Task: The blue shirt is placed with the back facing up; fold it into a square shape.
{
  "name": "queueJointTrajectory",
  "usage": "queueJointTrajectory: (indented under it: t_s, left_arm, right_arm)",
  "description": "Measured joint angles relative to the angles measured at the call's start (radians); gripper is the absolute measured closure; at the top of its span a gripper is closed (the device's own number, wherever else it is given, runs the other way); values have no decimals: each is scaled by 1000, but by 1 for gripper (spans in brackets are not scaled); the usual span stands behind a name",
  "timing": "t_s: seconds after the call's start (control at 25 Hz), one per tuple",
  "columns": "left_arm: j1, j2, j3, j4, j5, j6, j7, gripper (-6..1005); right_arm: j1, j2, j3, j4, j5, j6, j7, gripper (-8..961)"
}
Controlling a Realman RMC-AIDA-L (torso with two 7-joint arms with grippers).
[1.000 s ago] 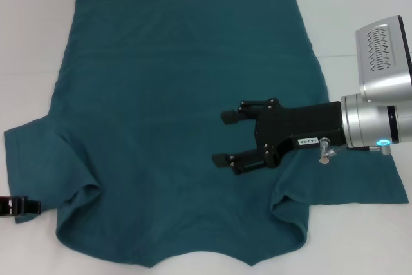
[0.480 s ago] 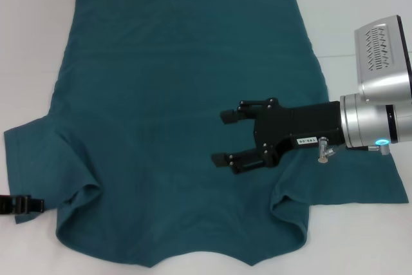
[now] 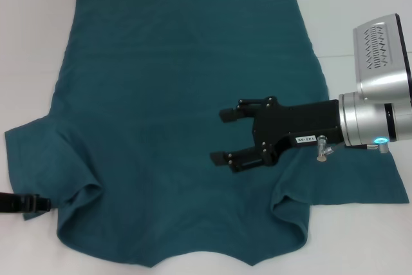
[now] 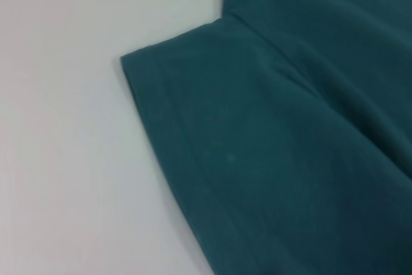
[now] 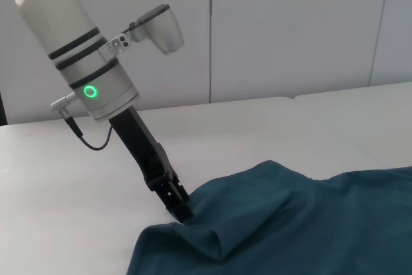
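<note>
Head view shows the blue shirt (image 3: 187, 114) unfolded, left gripper (image 3: 29, 204) at its sleeve hem, grip unclear, right gripper (image 3: 225, 136) wide above; sleeve fold seems next.

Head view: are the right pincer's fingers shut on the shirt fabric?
No; the right pincer hovers over the blue shirt with its fingers spread and nothing between them.

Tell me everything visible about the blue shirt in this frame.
The blue shirt is a plain dark teal knit tee lying flat and unfolded on the white table, hem away from the robot and neckline toward it, both short sleeves spread out. The left gripper meets its left sleeve edge, where the fabric bunches up slightly. The right gripper, jaws open, is over the shirt's right side; it does not touch the fabric.
</note>
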Motion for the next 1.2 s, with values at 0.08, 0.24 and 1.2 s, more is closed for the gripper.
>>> queueJointTrajectory:
  t_s: [0.08,0.24,1.2]
  left_arm:
    - [-2,-1,10,-2,-3,-7,1,468]
    - [-22,0,21,-28,-6,-25,2,506]
    - [-39,3,23,22,-12,-46,-18,927]
  right_arm:
    - [0,0,0,0,0,0,0,37]
    - [0,0,0,1,0,0,1,38]
    - [-9,0,-2,1,18,-7,-2,38]
